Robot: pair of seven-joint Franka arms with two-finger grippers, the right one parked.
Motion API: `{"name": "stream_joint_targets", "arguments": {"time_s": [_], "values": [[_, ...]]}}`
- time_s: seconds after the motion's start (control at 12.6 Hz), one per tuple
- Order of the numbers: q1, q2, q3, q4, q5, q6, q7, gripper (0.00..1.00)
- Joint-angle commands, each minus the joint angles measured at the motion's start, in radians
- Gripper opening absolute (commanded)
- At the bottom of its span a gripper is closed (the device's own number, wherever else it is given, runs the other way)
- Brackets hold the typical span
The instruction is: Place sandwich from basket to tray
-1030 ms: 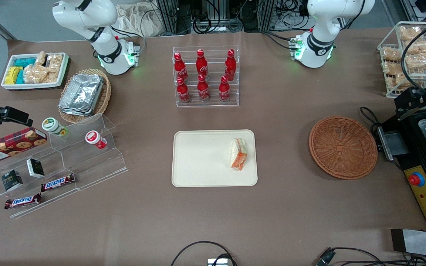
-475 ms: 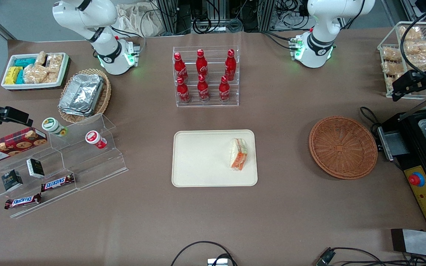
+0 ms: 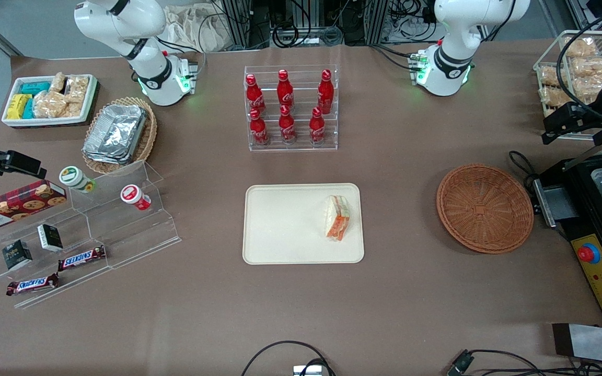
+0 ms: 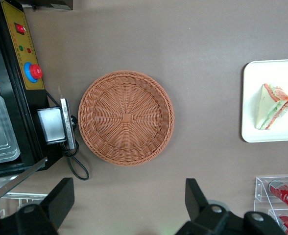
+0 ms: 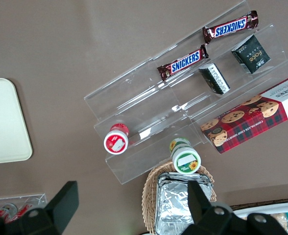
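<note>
Sandwich (image 3: 337, 217) lies on tray (image 3: 280, 230), well apart from the empty, spread-fingered gripper (image 4: 127, 208) above basket (image 4: 126, 117); task apparently just starting, sandwich not yet picked up.

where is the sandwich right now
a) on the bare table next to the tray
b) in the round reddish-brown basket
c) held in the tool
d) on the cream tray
d: the sandwich lies on the tray, near the end facing the basket, which holds nothing, and the tool is open, holding nothing, above the table beside the basket.
</note>
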Motion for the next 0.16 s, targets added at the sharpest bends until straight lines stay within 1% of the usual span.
{"name": "stream_joint_targets", "arguments": {"time_s": [0.0,0.08], "values": [[-0.016,-0.017,0.016,-0.016,-0.012,-0.002,-0.01,1.0],[-0.015,-0.014,0.016,-0.014,-0.011,-0.005,-0.01,1.0]]}}
